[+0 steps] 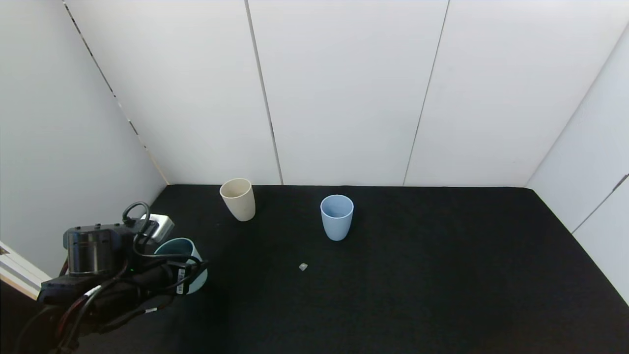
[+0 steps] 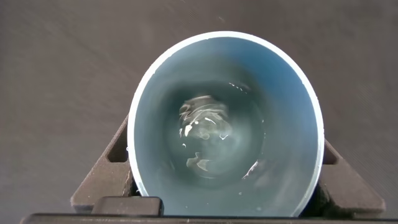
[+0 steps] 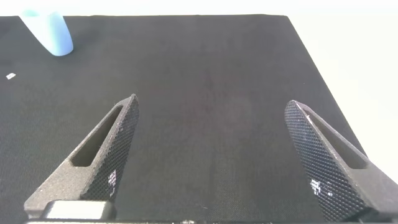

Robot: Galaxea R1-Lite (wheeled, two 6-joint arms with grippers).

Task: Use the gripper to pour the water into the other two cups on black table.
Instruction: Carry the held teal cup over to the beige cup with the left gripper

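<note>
My left gripper [image 1: 184,275] is shut on the teal-green cup [image 1: 183,250] at the near left of the black table [image 1: 417,275]. The left wrist view looks down into that cup [image 2: 280,93], with clear water [image 2: 208,134] rippling at its bottom and a finger on each side. The beige-cream cup [image 1: 238,199] stands upright at the back left. The light blue cup [image 1: 337,217] stands upright at the back middle and also shows in the right wrist view [image 3: 50,31]. My right gripper [image 3: 211,112] is open and empty over bare table; it is out of the head view.
White walls close the table at the back and both sides. A small pale scrap [image 1: 303,266] lies on the table in front of the light blue cup, also in the right wrist view [image 3: 10,76]. A white ledge [image 1: 17,275] is at the far left edge.
</note>
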